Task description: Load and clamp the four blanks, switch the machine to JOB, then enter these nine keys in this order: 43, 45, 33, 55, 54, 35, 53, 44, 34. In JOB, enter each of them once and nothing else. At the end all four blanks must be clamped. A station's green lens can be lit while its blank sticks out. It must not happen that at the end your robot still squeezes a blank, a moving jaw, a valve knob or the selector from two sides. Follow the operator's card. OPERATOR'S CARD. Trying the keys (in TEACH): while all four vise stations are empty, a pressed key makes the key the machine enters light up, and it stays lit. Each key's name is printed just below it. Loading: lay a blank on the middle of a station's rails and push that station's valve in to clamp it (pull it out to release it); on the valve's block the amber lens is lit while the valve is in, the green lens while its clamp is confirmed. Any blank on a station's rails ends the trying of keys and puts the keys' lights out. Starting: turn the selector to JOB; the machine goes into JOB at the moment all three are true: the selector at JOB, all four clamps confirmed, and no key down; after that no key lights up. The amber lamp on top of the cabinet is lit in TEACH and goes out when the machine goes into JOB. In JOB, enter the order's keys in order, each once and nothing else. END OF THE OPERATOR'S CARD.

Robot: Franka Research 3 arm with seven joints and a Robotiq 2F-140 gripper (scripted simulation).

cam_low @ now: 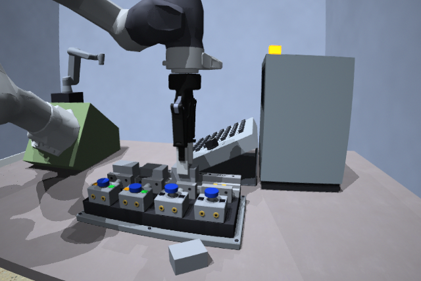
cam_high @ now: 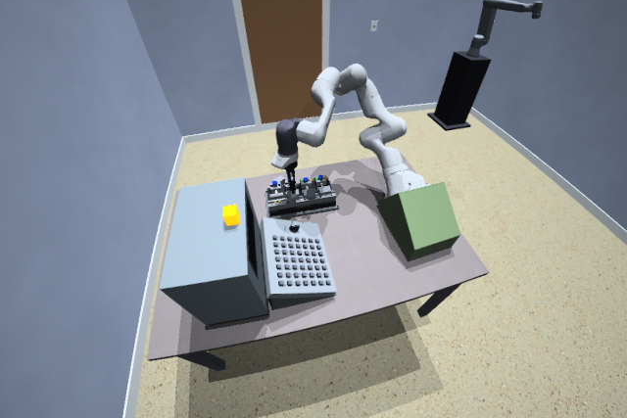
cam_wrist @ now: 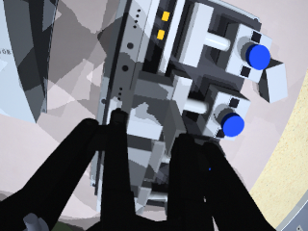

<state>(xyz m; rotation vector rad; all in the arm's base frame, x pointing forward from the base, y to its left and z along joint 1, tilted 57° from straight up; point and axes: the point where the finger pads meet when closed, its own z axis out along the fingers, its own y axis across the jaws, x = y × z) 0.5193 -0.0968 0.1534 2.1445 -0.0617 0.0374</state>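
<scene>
My gripper [cam_high: 292, 188] [cam_low: 184, 165] [cam_wrist: 148, 107] points down, shut on a grey blank [cam_low: 193, 173] [cam_wrist: 144, 128] at the third station from the left in the exterior view. Its underside is hidden. That station's blue valve [cam_low: 171, 188] [cam_wrist: 233, 124] has dark lenses. Grey blanks [cam_low: 125, 168] [cam_low: 154, 171] sit in the two left stations; their amber and green lenses are lit. The rightmost station has no blank and its valve [cam_low: 211, 193] [cam_wrist: 258, 57] has dark lenses. Another blank [cam_low: 188, 256] [cam_wrist: 276, 83] lies on the table beside the fixture. The amber lamp [cam_high: 230, 214] [cam_low: 274, 49] is lit.
The sloped key panel [cam_high: 268, 276] with its black selector [cam_high: 294, 227] [cam_low: 211, 143] stands beside the fixture. The tall grey cabinet [cam_high: 202, 246] [cam_low: 306, 118] is next to it. The green arm base [cam_high: 430, 215] [cam_low: 98, 135] stands on the other side of the table.
</scene>
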